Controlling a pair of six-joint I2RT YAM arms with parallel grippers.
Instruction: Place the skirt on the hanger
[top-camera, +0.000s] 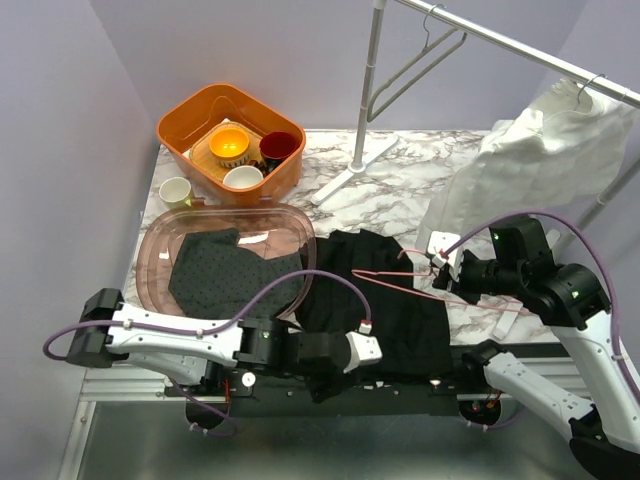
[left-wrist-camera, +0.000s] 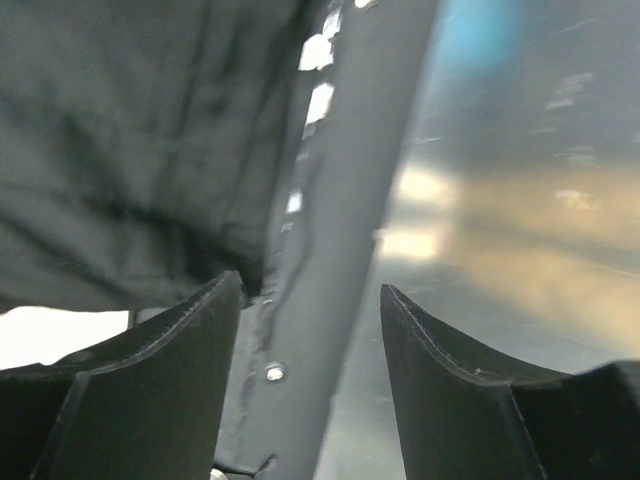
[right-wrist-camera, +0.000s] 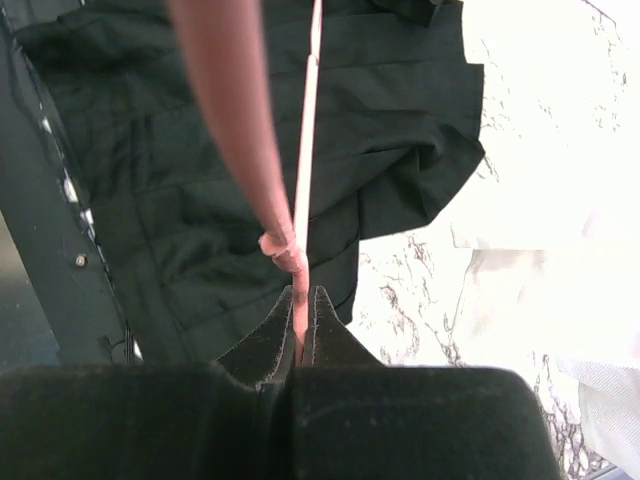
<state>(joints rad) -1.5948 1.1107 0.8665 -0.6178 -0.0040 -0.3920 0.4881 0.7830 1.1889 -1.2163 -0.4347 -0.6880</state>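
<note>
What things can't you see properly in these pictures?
- Top view: the skirt's near edge is hidden under the left arm.
- Left wrist view: everything to the right beyond the left gripper is a blur.
- Right wrist view: the pink hanger, pinched by the right gripper, runs off the top edge, so its far end is cut off.
- Top view: the dark cloth in the clear bin is too crumpled to name.
</note>
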